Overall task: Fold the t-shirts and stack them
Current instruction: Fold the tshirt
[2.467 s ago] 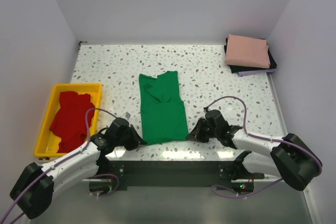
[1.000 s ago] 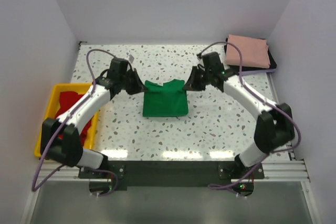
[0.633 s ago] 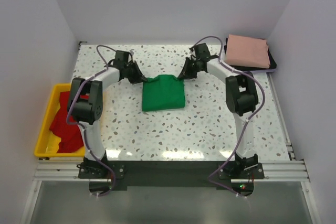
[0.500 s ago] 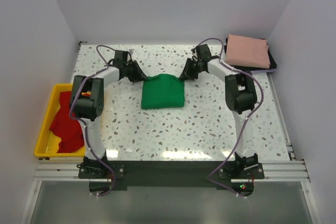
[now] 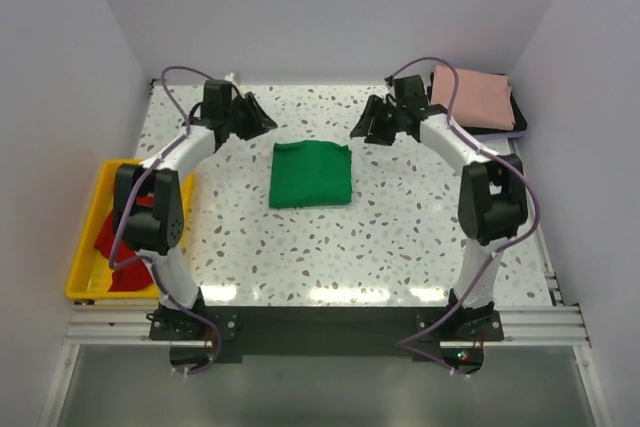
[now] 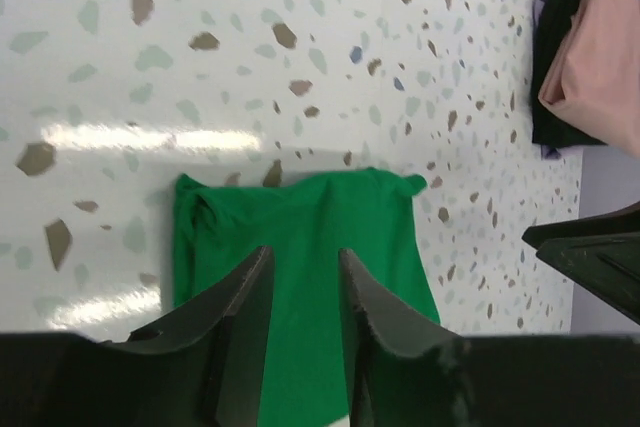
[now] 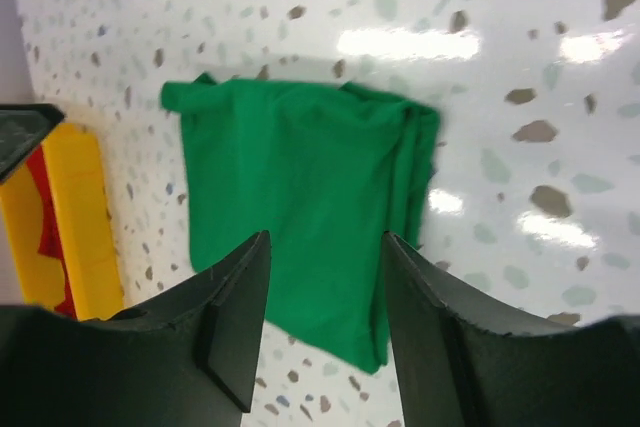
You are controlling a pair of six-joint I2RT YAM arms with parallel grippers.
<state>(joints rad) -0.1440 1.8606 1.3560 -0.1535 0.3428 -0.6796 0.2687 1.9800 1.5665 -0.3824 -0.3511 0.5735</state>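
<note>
Lying flat near the middle of the desk [image 5: 420,237], the green shirt [image 5: 311,174] is a compact folded rectangle, and nothing touches it. The left jaws hang above the desk just beyond its far left corner, and the right jaws just beyond its far right corner. In both wrist views each pair stands apart with only air between, so neither holds anything. This placing probably means that the fold is finished and the shirt lies free. Each arm is on its own side, so the two could take the shirt by its two edges. The place for it is likely the far right corner, where the pink shirt [image 5: 470,97] rests folded on top of a dark cloth [image 6: 558,77]. This looks like the stack, well apart from the working area, probably so that it is not disturbed. The only container is the yellow tray [image 5: 82,282] at the left edge of the desk. It holds the red shirt [image 5: 125,275], crumpled and not yet folded, partly hidden behind the left arm [image 5: 185,147]. Whether anything more lies under it cannot be told.
</note>
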